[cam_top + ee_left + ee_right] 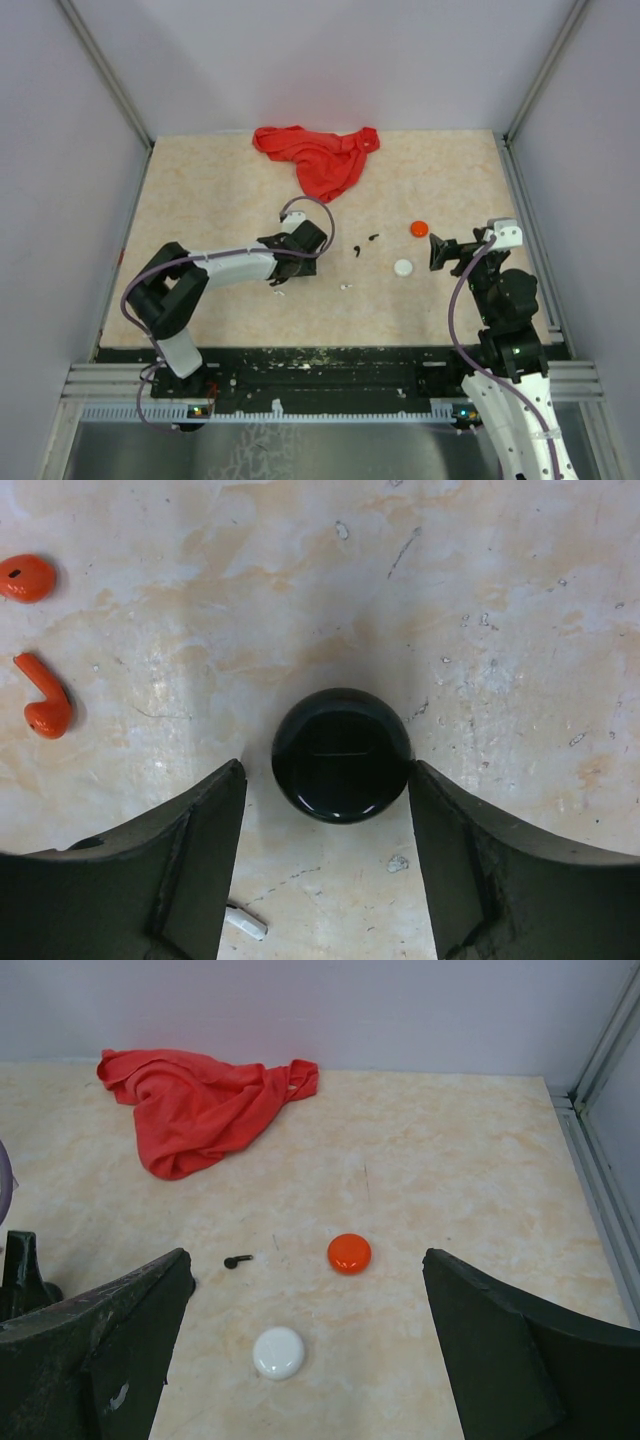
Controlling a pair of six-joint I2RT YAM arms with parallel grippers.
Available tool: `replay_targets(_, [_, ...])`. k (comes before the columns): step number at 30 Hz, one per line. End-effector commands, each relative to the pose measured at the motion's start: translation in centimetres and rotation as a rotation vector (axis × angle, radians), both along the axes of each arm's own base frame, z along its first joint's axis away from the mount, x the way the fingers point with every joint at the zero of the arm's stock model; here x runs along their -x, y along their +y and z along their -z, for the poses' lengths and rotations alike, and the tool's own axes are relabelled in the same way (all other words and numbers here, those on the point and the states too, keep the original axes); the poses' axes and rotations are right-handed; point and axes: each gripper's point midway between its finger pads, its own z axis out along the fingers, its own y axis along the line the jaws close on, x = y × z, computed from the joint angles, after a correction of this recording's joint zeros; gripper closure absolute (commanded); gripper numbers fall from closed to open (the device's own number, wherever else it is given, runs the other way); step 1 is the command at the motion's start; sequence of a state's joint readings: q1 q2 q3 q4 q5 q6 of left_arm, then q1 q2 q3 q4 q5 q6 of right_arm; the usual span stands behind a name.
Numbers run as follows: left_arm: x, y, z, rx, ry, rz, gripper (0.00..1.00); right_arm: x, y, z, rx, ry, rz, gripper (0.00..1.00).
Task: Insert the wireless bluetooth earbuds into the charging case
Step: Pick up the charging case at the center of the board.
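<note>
A round black charging case (pixel 341 755) lies on the table between the fingers of my open left gripper (pixel 326 777), close to the right finger; whether it touches is unclear. Its lid looks shut. Two red earbuds (pixel 45 700) lie to its left, and a white earbud (pixel 245 921) lies by the left finger. From above, the left gripper (pixel 295 248) hides the black case. My right gripper (pixel 307 1260) is open and empty, above the table. Ahead of it are a red case (pixel 349 1253), a white case (pixel 278 1352) and a black earbud (pixel 237 1260).
A crumpled red cloth (pixel 320 155) lies at the back middle of the table. Two black earbuds (pixel 373 237) and a white earbud (pixel 345 287) lie between the arms. Grey walls and metal rails (pixel 525 200) close in the table.
</note>
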State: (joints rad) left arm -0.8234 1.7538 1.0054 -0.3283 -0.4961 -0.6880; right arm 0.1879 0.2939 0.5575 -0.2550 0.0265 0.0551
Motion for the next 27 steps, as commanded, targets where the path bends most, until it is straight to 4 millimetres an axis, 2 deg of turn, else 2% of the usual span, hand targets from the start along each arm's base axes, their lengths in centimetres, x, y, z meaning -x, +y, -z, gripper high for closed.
replay_targets(1, [0.2,0.8,-0.3,0.029,0.002,-0.026,0.33,0.3,0.3,-2.3,-0.02,-0.069,-0.017,0.01])
replay_targets(4, [0.2,1.2,-0.3,0.034,0.004,-0.036,0.35,0.3,0.3,-2.3,-0.021,-0.069,-0.018,0.02])
replay_targets(13, [-0.2,0.6,0.0,0.044,0.013,-0.021,0.35,0.2,0.3,-2.2,-0.02,-0.066,-0.015,0.02])
replay_targets(17, [-0.1,0.8,0.1,0.044,0.015,-0.028,0.41,0.2,0.5,-2.3,-0.022,-0.069,-0.026,0.01])
replay_targets(22, [-0.3,0.9,-0.2,0.049,-0.011,-0.012,0.53,0.2,0.4,-2.4,-0.028,-0.065,-0.019,0.01])
replay_targets(24, [-0.4,0.8,-0.4,0.049,-0.021,0.013,0.58,0.2,0.6,-2.4,-0.035,-0.061,-0.03,0.02])
replay_targets(27, [-0.6,0.1,-1.2,0.064,-0.049,0.091,0.59,0.1,1.2,-2.8,-0.053,-0.053,-0.057,0.01])
